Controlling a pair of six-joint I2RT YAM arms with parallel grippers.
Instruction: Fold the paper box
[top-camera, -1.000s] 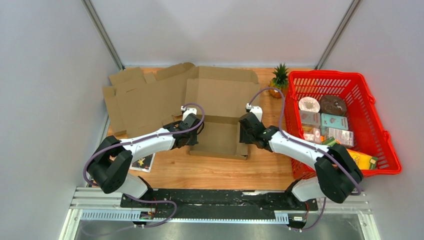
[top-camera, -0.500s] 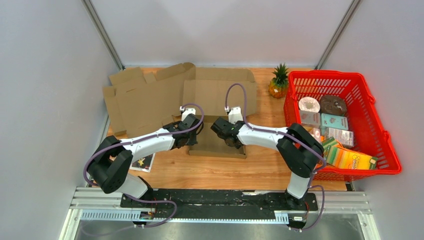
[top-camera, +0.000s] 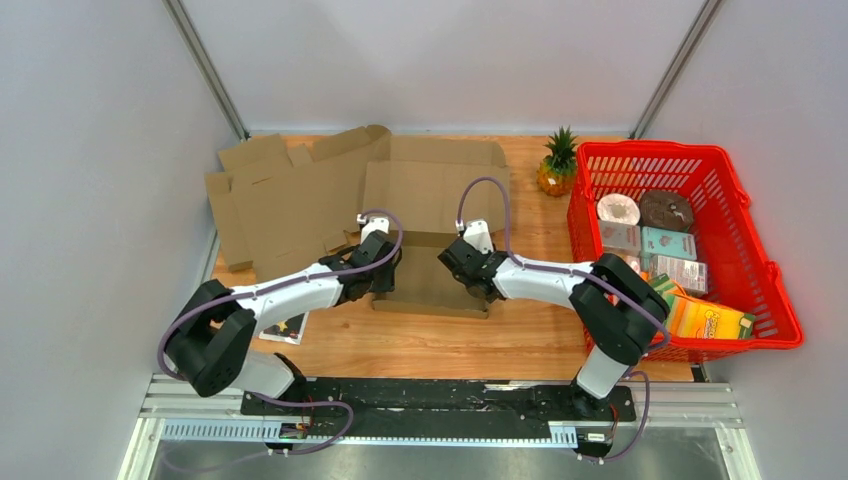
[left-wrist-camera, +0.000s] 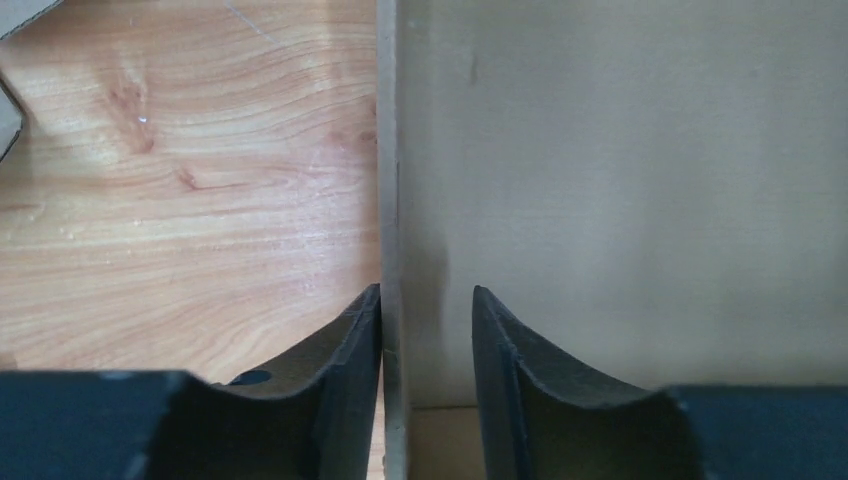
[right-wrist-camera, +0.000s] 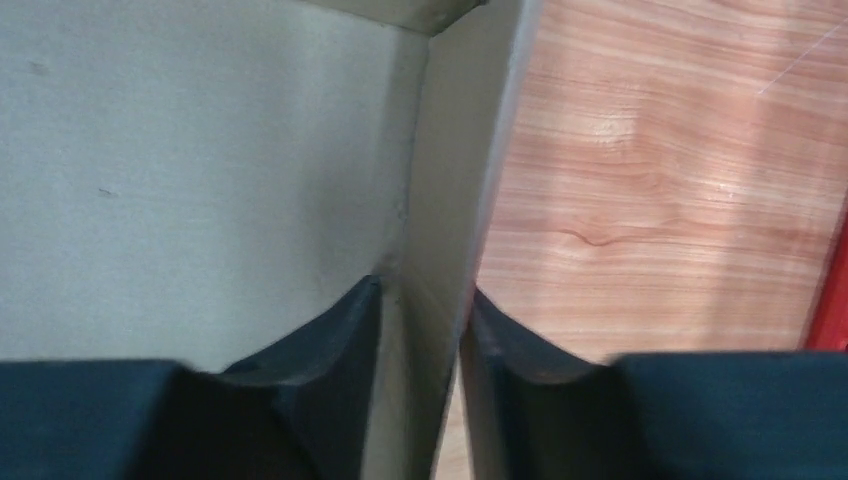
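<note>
The paper box (top-camera: 432, 282) sat mid-table, just ahead of both arms, and it was only half made: a shallow tray with its side walls up and the big lid panel (top-camera: 440, 190) lying flat behind it, toward the far edge of the table (top-camera: 430, 340). The left arm (top-camera: 290, 290) reached in from the left and the right arm (top-camera: 545, 280) from the right, one at each side wall.

On the left wrist camera, the left jaws straddled the box's left wall (left-wrist-camera: 390, 200). The outer finger (left-wrist-camera: 345, 350) was right up against the cardboard on the bare-wood side, while the inner finger (left-wrist-camera: 510, 360) stood clear of it, with a strip of the box's inside showing between them. So those jaws were partly apart and not pinching anything.

On the right wrist camera, the right jaws sat astride the right wall (right-wrist-camera: 450, 200), one finger (right-wrist-camera: 340, 340) inside the tray and the other finger (right-wrist-camera: 510, 345) out over the wood. The wall leaned across and filled the whole gap between them, so I could not tell whether it was being squeezed or only bracketed.

Around the table, flat cardboard blanks (top-camera: 290, 205) were spread at the far left, their edge touching the box's lid panel. A small pineapple (top-camera: 557, 165) stood at the back, just beside a red basket (top-camera: 650, 165) packed with groceries on the right. A printed card (top-camera: 285, 325) peeked out from under the left arm near the front edge.
</note>
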